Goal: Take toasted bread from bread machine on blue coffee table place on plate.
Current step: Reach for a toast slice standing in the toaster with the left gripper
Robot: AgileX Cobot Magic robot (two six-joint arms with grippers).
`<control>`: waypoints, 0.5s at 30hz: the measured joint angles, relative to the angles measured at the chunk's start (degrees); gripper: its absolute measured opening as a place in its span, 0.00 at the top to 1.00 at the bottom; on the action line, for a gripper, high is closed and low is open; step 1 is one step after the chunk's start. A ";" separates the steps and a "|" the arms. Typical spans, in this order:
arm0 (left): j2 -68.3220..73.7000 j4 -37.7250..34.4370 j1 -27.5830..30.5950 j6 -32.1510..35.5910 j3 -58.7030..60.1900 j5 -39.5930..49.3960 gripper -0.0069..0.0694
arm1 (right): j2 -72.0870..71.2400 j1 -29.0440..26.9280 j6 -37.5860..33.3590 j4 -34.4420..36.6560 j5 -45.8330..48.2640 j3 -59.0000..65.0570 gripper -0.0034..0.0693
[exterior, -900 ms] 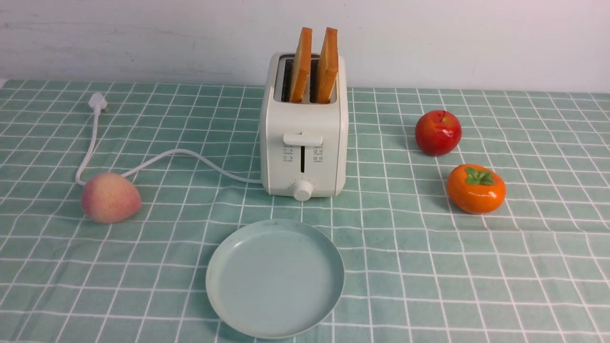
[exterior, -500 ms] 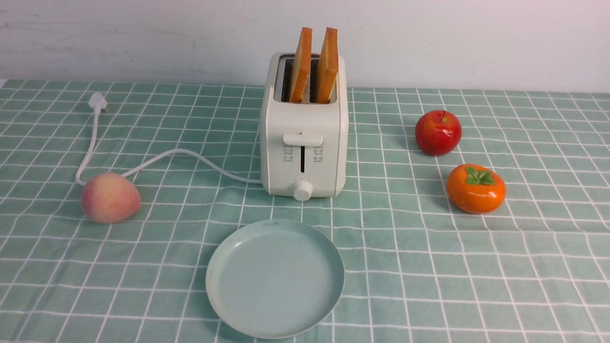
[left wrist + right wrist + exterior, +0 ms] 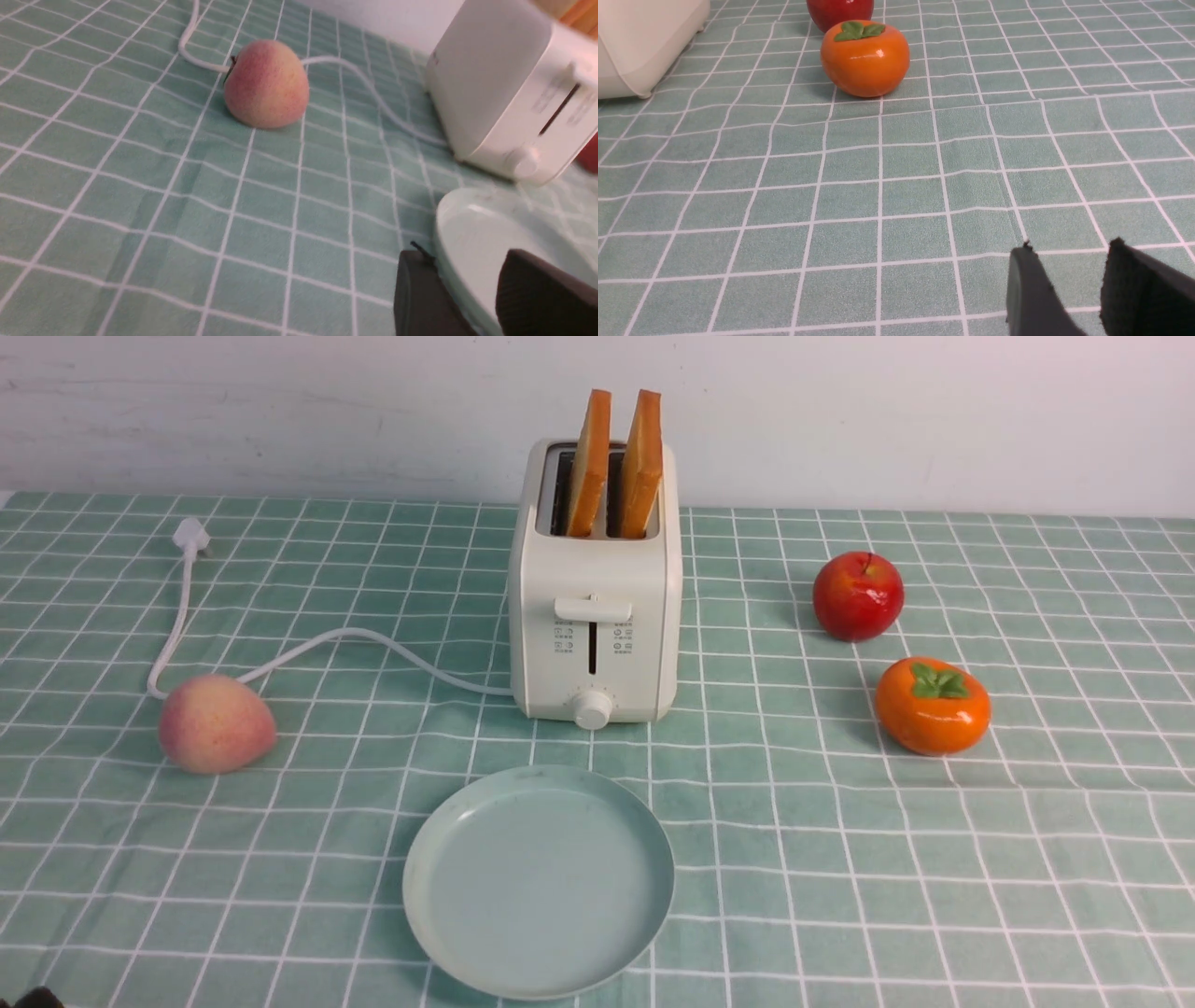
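Note:
Two slices of toasted bread (image 3: 590, 462) (image 3: 642, 462) stand upright in the slots of the cream-white bread machine (image 3: 594, 607) at the back middle of the blue coffee table (image 3: 840, 859), which wears a green checked cloth. The pale blue-green plate (image 3: 539, 880) lies empty in front of it. In the left wrist view my left gripper (image 3: 462, 256) is open and empty, well above the table to the left of the plate, with the bread machine (image 3: 504, 88) beyond. My right gripper (image 3: 1069, 249) is open over bare cloth, holding nothing. The bread machine's corner (image 3: 640, 42) shows in that view.
A peach (image 3: 217, 723) lies to the left on the white cord (image 3: 373, 639), whose plug (image 3: 191, 535) rests at the far left. On the right are a red apple (image 3: 858, 596) and an orange persimmon (image 3: 932, 706). A white wall stands behind.
A dark tip of my left arm has come into the bottom left corner of the front view. Bread, bread machine, plate and fruit have not moved.

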 joint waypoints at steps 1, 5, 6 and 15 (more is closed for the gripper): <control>0.00 -0.59 0.00 -0.59 0.00 -3.38 0.60 | 0.00 0.00 0.00 0.00 0.00 0.00 0.62; 0.00 -1.15 0.00 -1.19 0.00 -11.38 0.60 | 0.00 0.00 0.00 1.24 -0.58 0.00 0.62; 0.00 -1.15 0.00 -1.25 0.00 -11.38 0.60 | 0.00 0.00 0.00 1.69 -0.82 0.00 0.62; 0.00 -3.86 -0.02 -6.04 0.00 -37.75 0.87 | 0.00 0.00 0.00 20.31 -16.50 0.33 0.62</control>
